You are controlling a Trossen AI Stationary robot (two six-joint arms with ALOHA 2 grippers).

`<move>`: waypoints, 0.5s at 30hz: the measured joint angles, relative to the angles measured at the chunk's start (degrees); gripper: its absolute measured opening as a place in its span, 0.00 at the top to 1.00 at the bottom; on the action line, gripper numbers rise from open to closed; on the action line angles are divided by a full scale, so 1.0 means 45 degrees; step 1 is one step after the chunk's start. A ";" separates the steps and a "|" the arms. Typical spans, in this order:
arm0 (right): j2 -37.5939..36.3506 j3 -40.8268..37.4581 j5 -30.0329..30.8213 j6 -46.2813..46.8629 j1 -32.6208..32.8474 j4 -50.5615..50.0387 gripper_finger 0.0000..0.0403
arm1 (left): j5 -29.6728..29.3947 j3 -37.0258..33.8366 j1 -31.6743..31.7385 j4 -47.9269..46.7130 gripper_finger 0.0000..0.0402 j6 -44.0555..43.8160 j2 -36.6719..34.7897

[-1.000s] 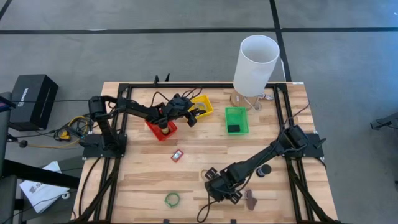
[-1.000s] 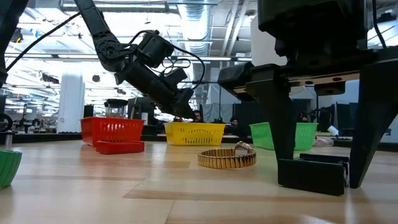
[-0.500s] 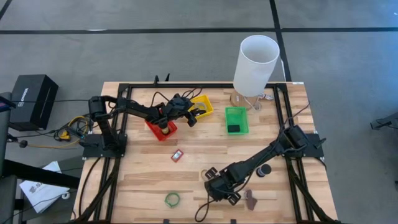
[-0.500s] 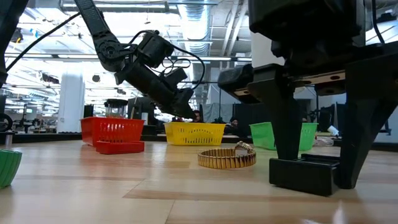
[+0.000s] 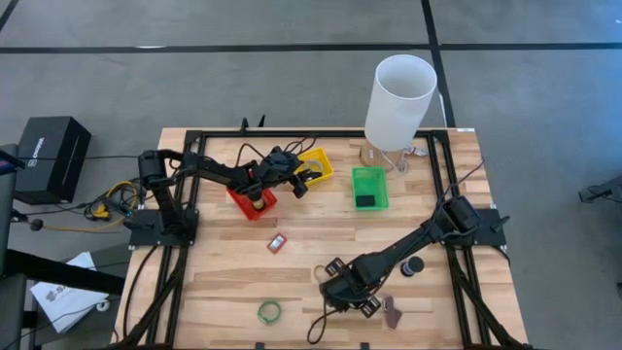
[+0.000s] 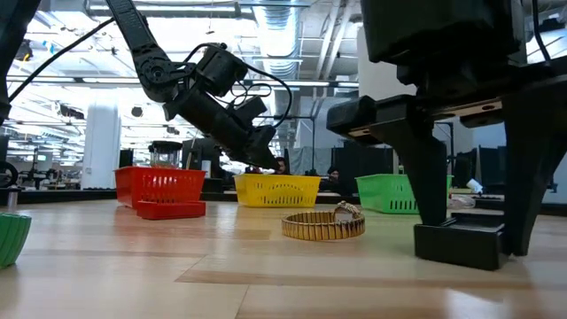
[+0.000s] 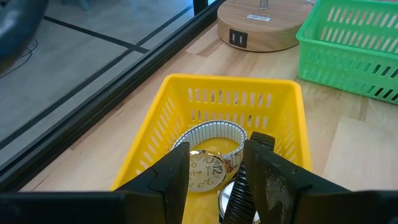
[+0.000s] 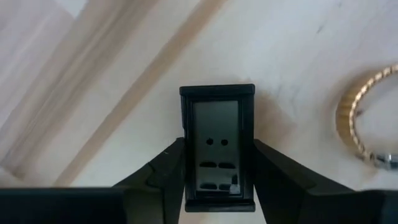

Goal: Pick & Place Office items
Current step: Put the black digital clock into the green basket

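Note:
A small dark rectangular piece (image 8: 216, 143) is held just above the wooden table near its front middle, and my right gripper (image 8: 217, 149) is shut on it; the low view shows the piece (image 6: 461, 246) between the two fingers. From above, the right gripper (image 5: 347, 295) covers it. My left gripper (image 5: 305, 182) hangs open over the yellow bin (image 5: 318, 163). Nothing is between its fingers (image 7: 214, 152). Below them a silver-banded watch (image 7: 208, 167) lies in the yellow bin (image 7: 230, 87). My right gripper pinches the dark piece by its two long sides (image 8: 185, 124), one finger on each. The fingers point down from above and lie across the piece. The piece is lifted slightly, its underside (image 6: 456, 261) off the table.
A gold watch band (image 6: 323, 225) lies just beyond the held piece. Also on the table are a red block (image 5: 277, 243), a green ring (image 5: 269, 311), a black roll (image 5: 413, 265) and a brown clip (image 5: 391, 311). The red bin (image 5: 251, 201), green bin (image 5: 369, 187) and white cylinder (image 5: 398, 92) stand at the back.
My right gripper has tipped and rolled a little over the dark piece, and its fingers have shut onto the piece's sides. The piece has come up off the table and shifted slightly with the fingers.

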 joint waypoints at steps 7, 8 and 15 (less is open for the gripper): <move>0.0007 0.0637 0.0058 0.0826 -0.0266 -0.2074 0.65 | 0.0001 0.0000 0.0000 0.0003 0.64 -0.0001 0.0000; 0.0007 0.0699 0.0069 0.0979 -0.0318 -0.2438 0.65 | -0.0002 0.0000 0.0000 0.0003 0.64 -0.0003 0.0000; -0.0003 0.0828 0.0073 0.1602 -0.0725 -0.4493 0.64 | -0.0002 0.0000 0.0000 0.0005 0.64 -0.0032 0.0000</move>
